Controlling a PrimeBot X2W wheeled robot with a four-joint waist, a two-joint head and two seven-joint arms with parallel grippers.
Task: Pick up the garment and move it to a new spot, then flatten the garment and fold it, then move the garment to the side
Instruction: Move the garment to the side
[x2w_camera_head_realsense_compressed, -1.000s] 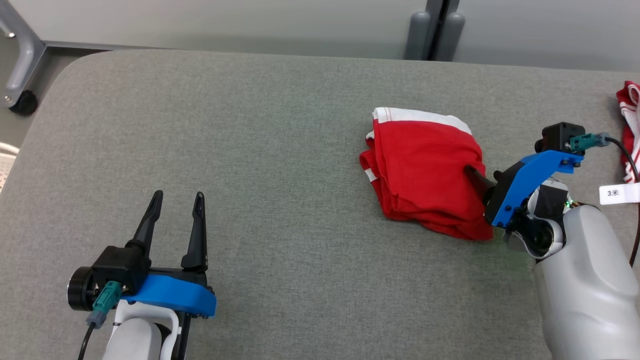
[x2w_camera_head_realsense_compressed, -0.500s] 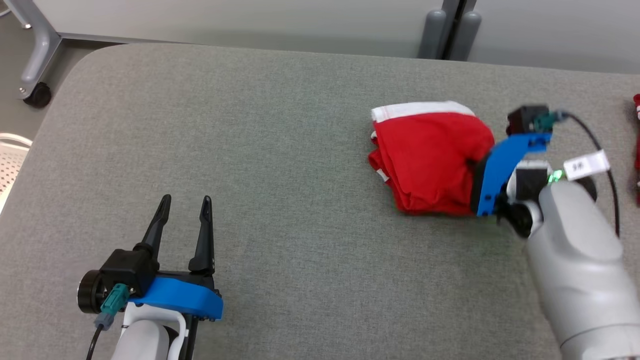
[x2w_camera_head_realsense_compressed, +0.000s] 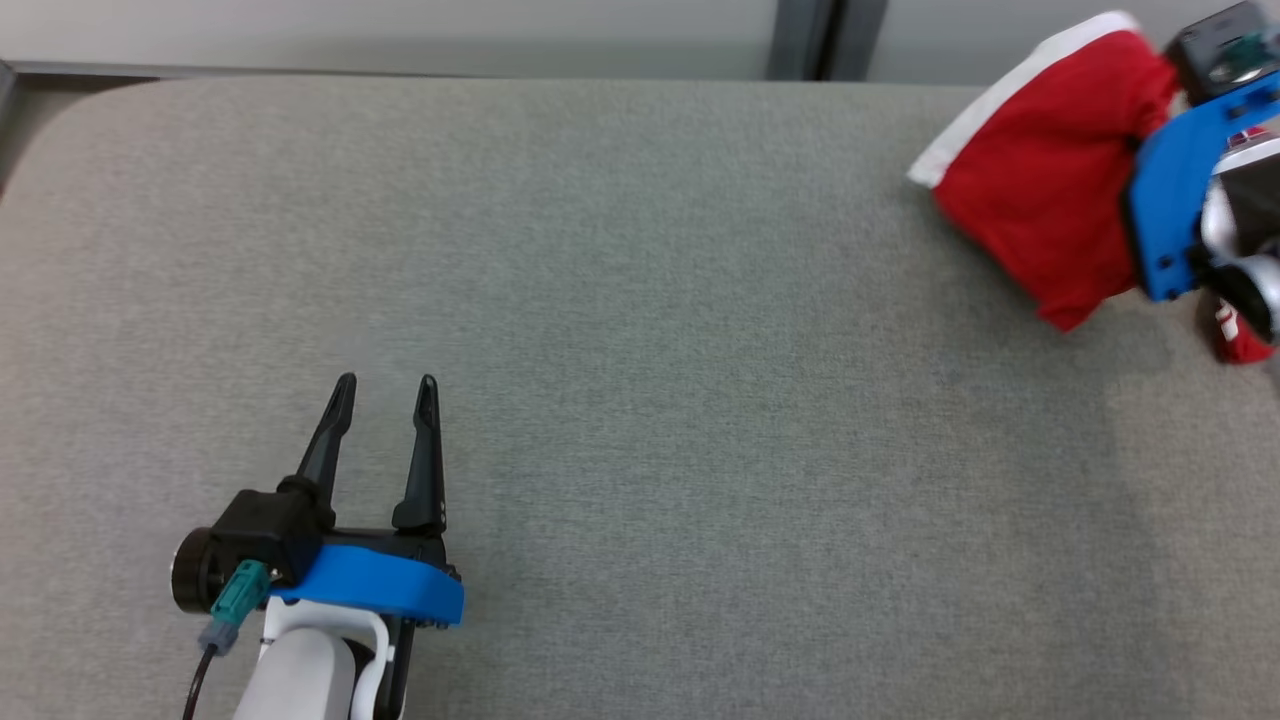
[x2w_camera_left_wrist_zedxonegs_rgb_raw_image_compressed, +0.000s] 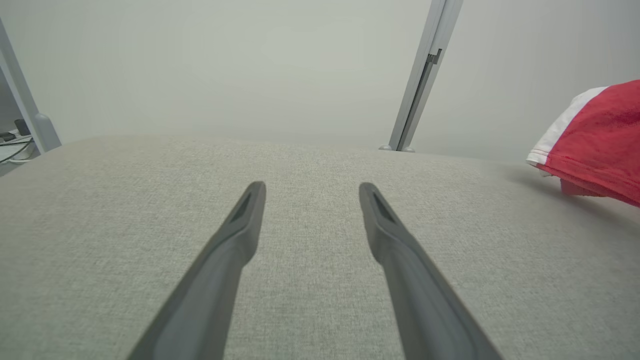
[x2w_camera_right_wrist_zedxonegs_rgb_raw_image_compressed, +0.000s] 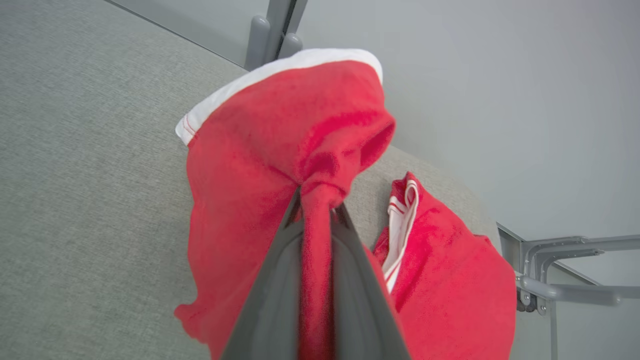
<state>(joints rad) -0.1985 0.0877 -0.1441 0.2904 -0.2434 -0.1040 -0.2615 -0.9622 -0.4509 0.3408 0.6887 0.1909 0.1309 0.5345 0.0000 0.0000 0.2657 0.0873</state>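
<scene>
garment (x2w_camera_head_realsense_compressed: 1040, 200): red with a white band, bunched and hanging from the right gripper at the far right of the table (x2w_camera_head_realsense_compressed: 600, 250); its shadow falls on the cloth below it
garment vs a second ago: then it lay folded flat on the table; now it is up off it, white band tilted
right gripper (x2w_camera_right_wrist_zedxonegs_rgb_raw_image_compressed: 315, 200): fingers pinched narrow on a twisted fold of red cloth
right gripper vs a second ago: then it was low at the garment's right edge, one finger poking at the cloth; now raised, further up the head view
left gripper (x2w_camera_head_realsense_compressed: 387, 382): fingers spread wide, nothing between them, over bare table at lower left; same pose as before
second red garment (x2w_camera_right_wrist_zedxonegs_rgb_raw_image_compressed: 450, 265): crumpled on the table just to the right of the held one, not touching it as far as I can tell
camera: the head view has shifted, so the table edge sits differently in frame
</scene>
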